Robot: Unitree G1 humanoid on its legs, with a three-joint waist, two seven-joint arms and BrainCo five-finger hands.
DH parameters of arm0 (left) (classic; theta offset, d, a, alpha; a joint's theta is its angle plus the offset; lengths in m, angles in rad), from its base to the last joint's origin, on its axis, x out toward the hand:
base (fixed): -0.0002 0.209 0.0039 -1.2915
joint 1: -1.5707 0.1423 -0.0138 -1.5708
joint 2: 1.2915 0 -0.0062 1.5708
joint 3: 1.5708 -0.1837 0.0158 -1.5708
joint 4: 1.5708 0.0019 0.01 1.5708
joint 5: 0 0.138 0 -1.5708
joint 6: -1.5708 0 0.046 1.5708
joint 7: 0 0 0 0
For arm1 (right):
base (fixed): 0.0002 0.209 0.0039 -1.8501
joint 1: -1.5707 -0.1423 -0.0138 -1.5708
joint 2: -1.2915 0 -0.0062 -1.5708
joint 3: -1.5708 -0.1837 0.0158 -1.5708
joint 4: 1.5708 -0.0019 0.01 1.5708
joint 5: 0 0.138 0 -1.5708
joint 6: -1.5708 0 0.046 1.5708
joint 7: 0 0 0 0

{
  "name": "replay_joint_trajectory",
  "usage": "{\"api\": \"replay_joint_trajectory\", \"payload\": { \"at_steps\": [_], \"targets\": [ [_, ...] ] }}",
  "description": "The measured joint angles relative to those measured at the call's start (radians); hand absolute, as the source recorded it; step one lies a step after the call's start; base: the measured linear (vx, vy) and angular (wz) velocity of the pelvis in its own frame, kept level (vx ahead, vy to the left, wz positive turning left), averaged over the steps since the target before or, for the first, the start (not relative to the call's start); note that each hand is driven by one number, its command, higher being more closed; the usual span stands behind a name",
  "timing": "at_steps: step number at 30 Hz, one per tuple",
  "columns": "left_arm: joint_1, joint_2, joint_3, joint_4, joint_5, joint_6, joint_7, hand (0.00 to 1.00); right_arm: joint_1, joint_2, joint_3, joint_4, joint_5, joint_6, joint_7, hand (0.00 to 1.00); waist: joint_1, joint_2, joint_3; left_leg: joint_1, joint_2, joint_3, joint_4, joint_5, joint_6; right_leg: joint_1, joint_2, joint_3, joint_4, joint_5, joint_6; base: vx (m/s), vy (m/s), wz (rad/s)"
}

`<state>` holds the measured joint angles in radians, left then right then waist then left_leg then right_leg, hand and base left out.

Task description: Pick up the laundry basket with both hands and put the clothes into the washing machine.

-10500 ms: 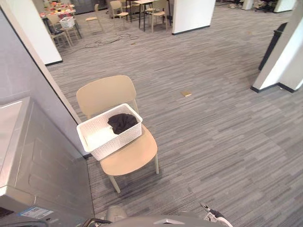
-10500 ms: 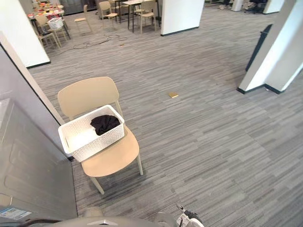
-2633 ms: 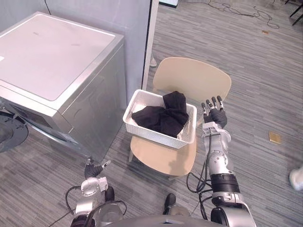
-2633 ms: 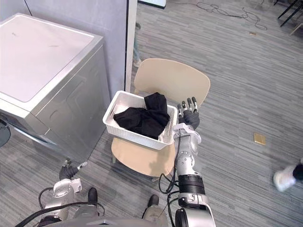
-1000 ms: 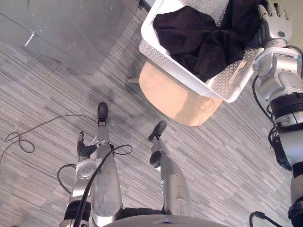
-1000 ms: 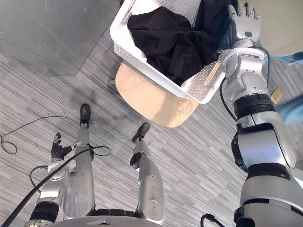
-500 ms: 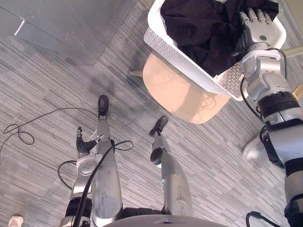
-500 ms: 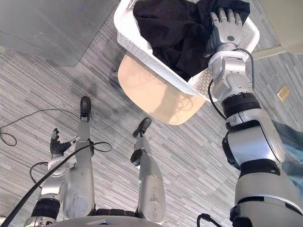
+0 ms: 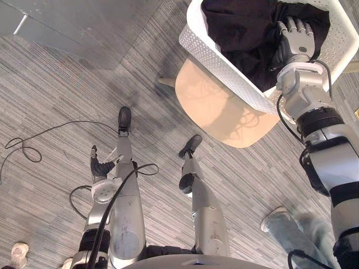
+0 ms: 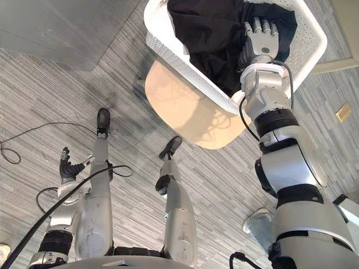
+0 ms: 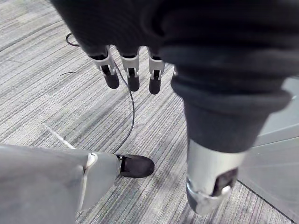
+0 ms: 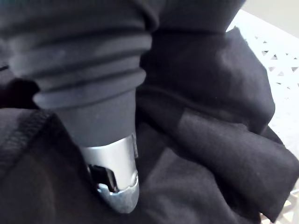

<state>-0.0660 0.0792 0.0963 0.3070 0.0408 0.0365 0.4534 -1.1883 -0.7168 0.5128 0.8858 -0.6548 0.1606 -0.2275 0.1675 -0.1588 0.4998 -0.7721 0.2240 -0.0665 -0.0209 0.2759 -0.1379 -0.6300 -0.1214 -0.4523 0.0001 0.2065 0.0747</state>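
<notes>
The white perforated laundry basket (image 9: 221,60) sits on a tan chair seat (image 9: 224,115), holding a heap of black clothes (image 9: 241,25). My right hand (image 9: 295,40) reaches over the basket's near rim and lies on top of the clothes, fingers slightly bent, nothing visibly pinched. In the right wrist view its thumb (image 12: 113,184) touches the black cloth (image 12: 210,140), with the basket wall (image 12: 275,53) behind. My left hand (image 9: 100,167) hangs low beside my leg, far from the basket, its fingers (image 11: 132,72) straight and empty over the carpet.
The grey washing machine (image 9: 84,25) stands left of the chair, at the upper left. A person's shoe (image 9: 275,216) and trouser leg are on the carpet at the lower right. Another shoe (image 9: 18,253) is at the lower left.
My right hand still rests on the black clothes. The view has shifted a little. The left hand stays hanging.
</notes>
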Motion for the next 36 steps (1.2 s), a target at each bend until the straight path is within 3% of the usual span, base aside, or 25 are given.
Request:
{"api": "replay_joint_trajectory", "payload": {
  "at_steps": [10,11,28,36],
  "targets": [
    [-0.024,-0.002,-0.004,0.020,-0.021,-0.010,-0.001,0.00,0.000,0.012,0.024,0.045,0.043,-0.004,0.006,0.00,0.026,0.006,0.004,-0.016,-0.002,-0.015,0.001,0.001,-0.002,-0.001,0.004,-0.012,-0.015,0.005,0.001,-0.01,0.006,0.02],
    [-0.027,-0.002,-0.007,0.019,-0.031,-0.013,-0.001,0.00,0.001,0.017,0.022,0.046,0.065,-0.004,0.006,1.00,0.026,0.006,0.004,-0.016,-0.002,-0.015,0.001,0.001,-0.002,0.000,0.004,-0.012,-0.015,0.005,0.001,0.00,0.000,0.00],
    [-0.027,-0.014,-0.007,0.019,-0.039,-0.015,-0.001,0.00,0.010,0.043,0.000,0.050,0.121,-0.004,-0.004,1.00,0.033,0.012,0.001,0.008,-0.003,-0.013,-0.001,0.002,-0.004,0.021,0.005,-0.005,-0.024,0.010,0.001,0.00,0.000,0.00],
    [-0.027,-0.017,0.000,0.019,-0.040,-0.015,0.001,0.00,0.024,0.060,-0.080,0.043,0.270,-0.006,-0.045,1.00,0.033,0.012,0.001,0.007,-0.003,-0.010,-0.001,0.003,-0.005,0.021,0.005,-0.005,-0.024,0.012,0.002,0.00,0.000,0.00]
  ]
}}
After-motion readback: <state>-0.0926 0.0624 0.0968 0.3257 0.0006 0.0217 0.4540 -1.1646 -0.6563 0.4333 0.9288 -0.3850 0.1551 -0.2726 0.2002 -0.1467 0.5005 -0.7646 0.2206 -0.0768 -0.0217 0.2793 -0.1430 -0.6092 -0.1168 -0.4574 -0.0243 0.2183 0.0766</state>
